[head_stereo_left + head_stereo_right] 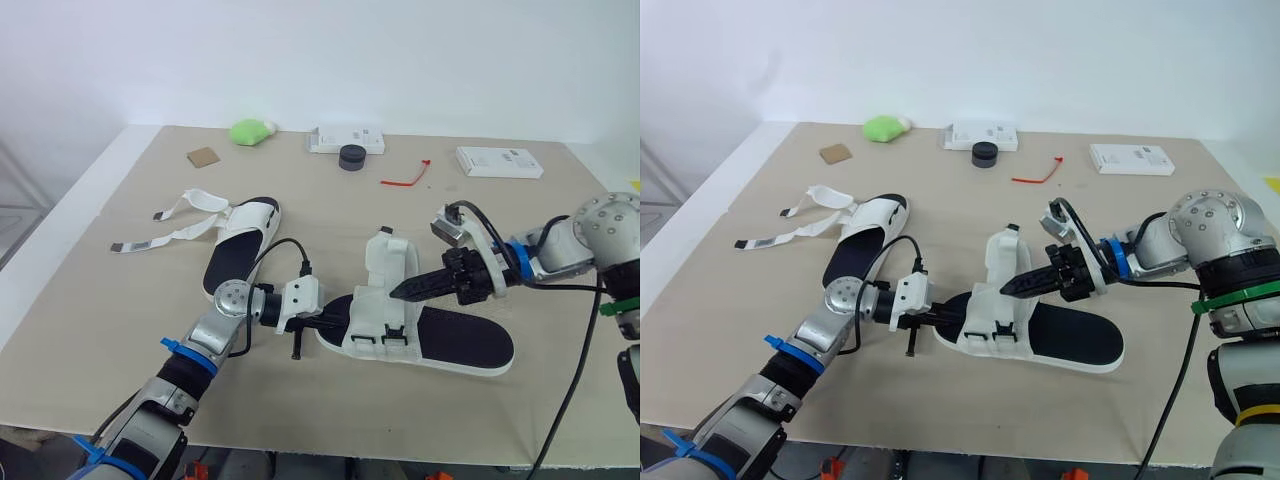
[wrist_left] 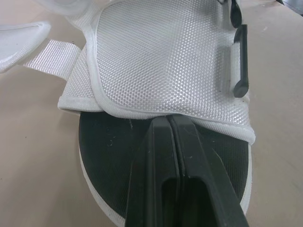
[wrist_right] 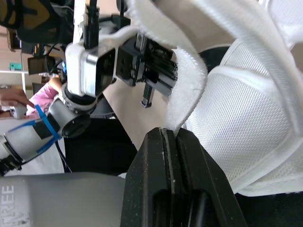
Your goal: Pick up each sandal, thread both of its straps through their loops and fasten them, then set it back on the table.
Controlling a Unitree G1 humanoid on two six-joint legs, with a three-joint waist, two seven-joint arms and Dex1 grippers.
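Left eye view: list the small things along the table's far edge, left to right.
brown card → green lump → black cap → red tie → white box

The table (image 1: 560, 230) is pale tan. Both sandals are white over black footbeds. The near sandal (image 1: 460, 340) has a fine woven mesh pattern on its upper and a fuzzy white strap (image 3: 189, 80), while the far sandal (image 1: 240, 250) has plain white straps with dark tips. The left gripper (image 2: 169, 120) and right gripper (image 1: 395, 292) are black-fingered. Further back there is more colour — a lime-green lump (image 1: 250, 131), a brown card (image 1: 203, 156), a black puck (image 1: 351, 157), a white box (image 1: 345, 139), a second box (image 1: 498, 161), also white, and a red tie (image 1: 407, 177).
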